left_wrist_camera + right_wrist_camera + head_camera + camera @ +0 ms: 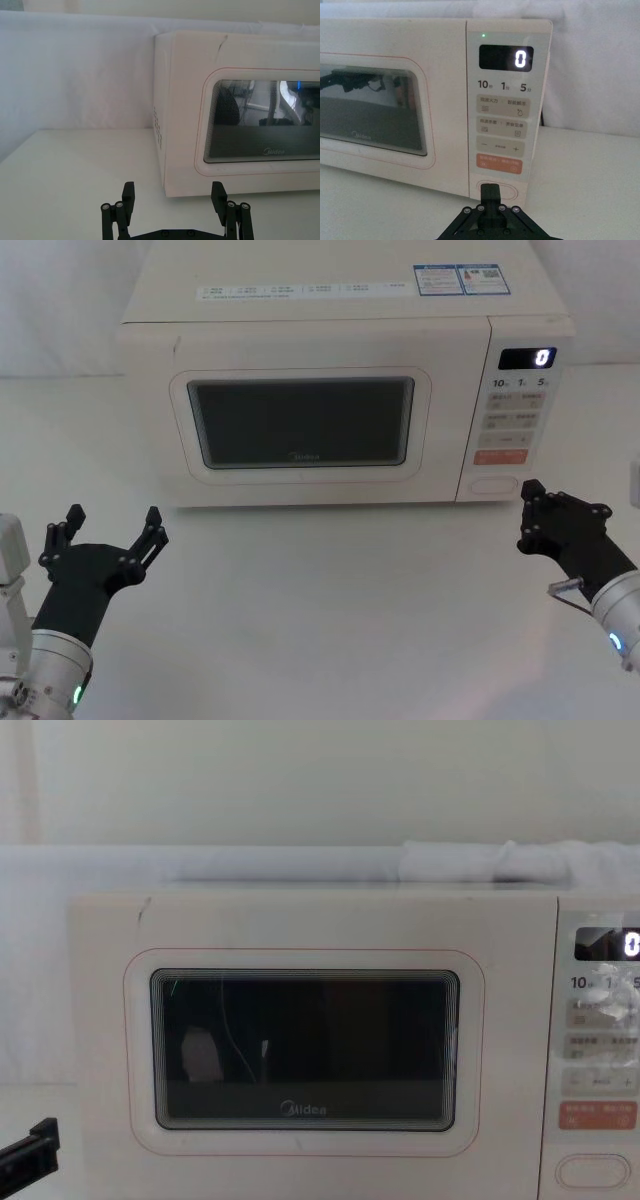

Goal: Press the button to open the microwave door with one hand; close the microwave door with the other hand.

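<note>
The microwave (340,380) sits at the back of the white table (330,610), its door (305,420) closed flush; the button (512,191) lies at the foot of the control panel (502,110). The right gripper (491,192) hovers just before it — fingers pinched together, holding nothing; the left gripper (112,528) waits in front of the door's left side, well apart — fingers spread wide, empty.

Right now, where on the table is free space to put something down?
The widest bare patch of table lies in front of the microwave door, between the open left gripper and the shut right gripper. Another lies left of the microwave. It is crowded at the button, where the right gripper sits.
</note>
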Controlling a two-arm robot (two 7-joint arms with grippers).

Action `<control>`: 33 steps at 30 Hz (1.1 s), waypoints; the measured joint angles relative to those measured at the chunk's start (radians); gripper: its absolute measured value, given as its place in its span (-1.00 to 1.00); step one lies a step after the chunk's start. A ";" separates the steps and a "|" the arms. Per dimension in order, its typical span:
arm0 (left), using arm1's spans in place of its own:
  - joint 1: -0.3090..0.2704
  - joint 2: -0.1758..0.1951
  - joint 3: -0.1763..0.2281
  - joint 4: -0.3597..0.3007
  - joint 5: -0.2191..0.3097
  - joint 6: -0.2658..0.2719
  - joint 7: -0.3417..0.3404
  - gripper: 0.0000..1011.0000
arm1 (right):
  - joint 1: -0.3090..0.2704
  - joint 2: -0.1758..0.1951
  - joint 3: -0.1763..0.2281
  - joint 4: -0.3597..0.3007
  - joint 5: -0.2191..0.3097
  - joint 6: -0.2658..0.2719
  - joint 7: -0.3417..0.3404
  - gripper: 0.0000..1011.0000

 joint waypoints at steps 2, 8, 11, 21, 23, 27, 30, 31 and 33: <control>0.000 0.000 0.000 0.000 0.000 0.000 0.000 0.98 | 0.016 0.003 0.006 0.007 0.013 0.030 0.017 -1.00; 0.000 0.000 0.000 0.000 0.000 0.000 0.000 0.98 | 0.065 0.008 0.008 0.039 0.047 0.107 0.051 -1.00; 0.000 0.000 0.000 0.000 0.000 0.000 0.000 0.98 | 0.092 0.008 0.004 0.058 0.065 0.142 0.062 -1.00; 0.000 0.000 0.000 0.000 0.000 0.000 0.000 0.98 | 0.160 -0.002 -0.018 0.122 0.093 0.208 0.058 -1.00; 0.000 0.000 0.000 0.000 0.000 0.000 0.000 0.98 | 0.166 -0.005 -0.021 0.131 0.095 0.211 0.055 -1.00; 0.000 0.000 0.000 0.000 0.000 0.000 0.000 0.98 | 0.183 -0.016 -0.028 0.166 0.100 0.214 0.042 -1.00; 0.000 0.000 0.000 0.000 0.000 0.000 0.000 0.98 | 0.191 -0.023 -0.029 0.184 0.104 0.214 0.033 -1.00; 0.000 0.000 0.000 0.000 0.000 0.000 0.000 0.98 | 0.192 -0.024 -0.029 0.188 0.104 0.214 0.031 -1.00; 0.000 0.000 0.000 0.000 0.000 0.000 0.000 0.98 | 0.197 -0.028 -0.029 0.196 0.105 0.216 0.024 -1.00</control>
